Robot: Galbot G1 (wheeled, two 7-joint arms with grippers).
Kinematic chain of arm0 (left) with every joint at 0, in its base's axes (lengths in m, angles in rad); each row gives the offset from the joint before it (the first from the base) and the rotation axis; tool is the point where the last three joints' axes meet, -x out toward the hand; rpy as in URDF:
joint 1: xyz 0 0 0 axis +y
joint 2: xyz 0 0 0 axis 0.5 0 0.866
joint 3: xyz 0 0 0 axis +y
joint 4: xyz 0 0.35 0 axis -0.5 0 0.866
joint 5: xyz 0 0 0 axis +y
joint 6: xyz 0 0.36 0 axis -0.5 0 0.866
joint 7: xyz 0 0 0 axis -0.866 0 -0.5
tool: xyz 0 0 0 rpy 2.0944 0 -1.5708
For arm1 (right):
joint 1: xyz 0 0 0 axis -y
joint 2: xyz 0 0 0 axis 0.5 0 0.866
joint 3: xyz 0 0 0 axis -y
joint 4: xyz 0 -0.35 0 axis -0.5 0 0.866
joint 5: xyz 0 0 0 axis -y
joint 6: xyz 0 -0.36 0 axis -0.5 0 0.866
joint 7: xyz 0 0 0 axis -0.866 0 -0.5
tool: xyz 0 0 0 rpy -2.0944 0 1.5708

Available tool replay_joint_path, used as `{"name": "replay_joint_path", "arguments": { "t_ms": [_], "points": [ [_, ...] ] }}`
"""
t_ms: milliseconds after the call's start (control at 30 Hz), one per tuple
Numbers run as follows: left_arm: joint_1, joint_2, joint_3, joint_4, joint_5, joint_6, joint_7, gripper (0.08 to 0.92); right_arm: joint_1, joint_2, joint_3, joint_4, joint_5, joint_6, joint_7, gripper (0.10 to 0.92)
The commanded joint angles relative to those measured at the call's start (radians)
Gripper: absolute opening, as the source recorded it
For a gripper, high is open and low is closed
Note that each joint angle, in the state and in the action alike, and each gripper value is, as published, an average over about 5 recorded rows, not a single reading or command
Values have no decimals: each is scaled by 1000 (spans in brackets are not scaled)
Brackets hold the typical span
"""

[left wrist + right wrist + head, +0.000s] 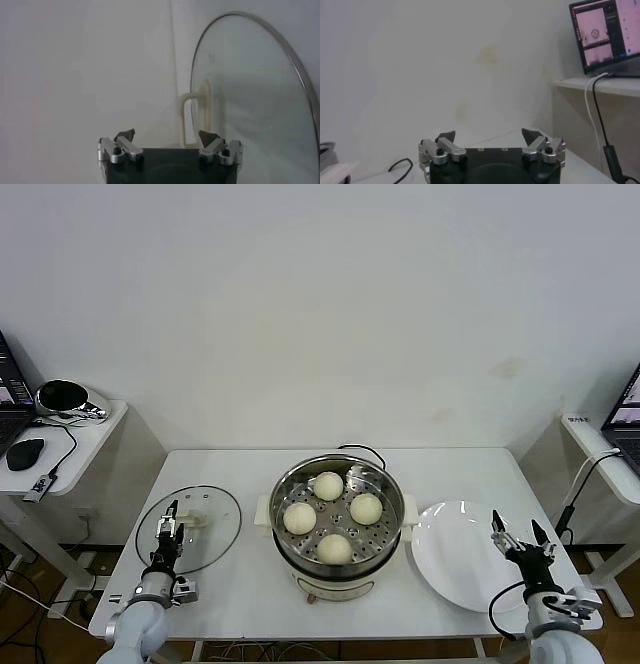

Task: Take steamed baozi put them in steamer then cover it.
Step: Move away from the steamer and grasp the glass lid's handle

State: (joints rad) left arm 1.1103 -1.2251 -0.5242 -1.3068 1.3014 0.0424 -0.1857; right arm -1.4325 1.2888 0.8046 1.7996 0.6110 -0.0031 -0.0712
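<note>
At the white table's centre stood the shiny round steamer, four smooth cream baozi on its perforated tray. Left of the steamer lay the clear, metal-rimmed cover, my left gripper spread wide above it. Right of it, beside a glossy white plate, my right gripper gaped empty. Plain white wall behind.

The steamer is polished stainless steel, shiny, with a perforated metal tray and a smooth cream-white plastic-looking base. The four steamed baozi on the tray have a smooth, matt, cream-white dough skin. The cover is clear glass with a thin bright metal rim and a matt cream handle. The plate looks glossy white. The desk is smooth, matt white. Each end effector shows brushed-metal finger links on a black matt body.
</note>
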Motion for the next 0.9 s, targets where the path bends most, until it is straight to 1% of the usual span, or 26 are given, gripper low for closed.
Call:
{"name": "replay_joint_path", "arguments": {
  "t_ms": [33, 300, 500, 667, 900],
  "points": [
    [-36, -15, -1, 28, 3, 9, 1, 823, -2, 3, 1, -1, -2, 3, -1, 823],
    [-61, -19, -2, 39, 1, 17, 6, 823, -4, 7, 2, -11, -6, 9, -1, 823],
    [-103, -30, 1, 103, 1, 16, -15, 823, -4, 12, 1, -12, -9, 9, -1, 823],
    [-161, -34, -8, 171, -1, 13, -49, 823, -7, 14, 1, -11, -12, 9, -2, 823],
    [-200, -33, -5, 223, -18, 1, -79, 823, -22, 15, 7, -14, -14, 16, -4, 823]
  ]
}}
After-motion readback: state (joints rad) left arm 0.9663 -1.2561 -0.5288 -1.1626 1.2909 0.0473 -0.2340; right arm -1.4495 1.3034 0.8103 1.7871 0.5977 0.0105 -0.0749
